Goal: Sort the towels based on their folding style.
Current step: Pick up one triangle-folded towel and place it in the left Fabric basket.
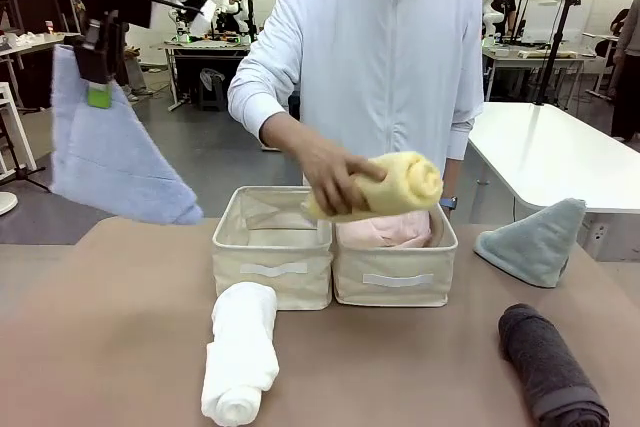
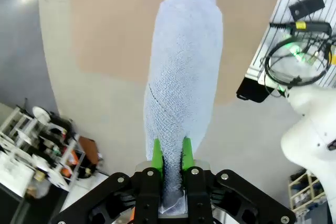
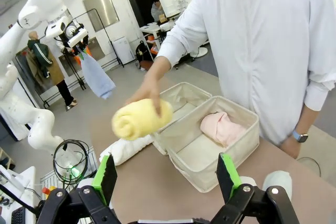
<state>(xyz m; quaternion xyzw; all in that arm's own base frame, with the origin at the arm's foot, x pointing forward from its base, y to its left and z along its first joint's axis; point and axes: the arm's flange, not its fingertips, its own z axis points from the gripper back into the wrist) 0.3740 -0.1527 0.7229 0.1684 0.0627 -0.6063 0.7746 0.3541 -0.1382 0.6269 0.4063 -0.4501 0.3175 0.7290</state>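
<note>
My left gripper (image 1: 98,95) hangs high at the far left, shut on the top of a lavender-blue towel (image 1: 112,162) that dangles above the table edge. The left wrist view shows the green pads (image 2: 156,153) pinching that towel (image 2: 184,72). A person's hand (image 1: 330,182) holds a yellow rolled towel (image 1: 395,185) over the right basket (image 1: 395,287), where a pink towel (image 1: 385,232) lies. On the table lie a white roll (image 1: 240,352), a dark grey roll (image 1: 550,362) and a grey-green cone fold (image 1: 535,239). My right gripper (image 3: 167,177) stands open, facing the yellow roll (image 3: 142,119) and pink towel (image 3: 223,128).
Two beige fabric baskets stand side by side mid-table; the left one (image 1: 268,272) looks empty inside. The person stands at the far edge behind them. A white table (image 1: 560,152) is off to the right. Bare tabletop lies at the near left.
</note>
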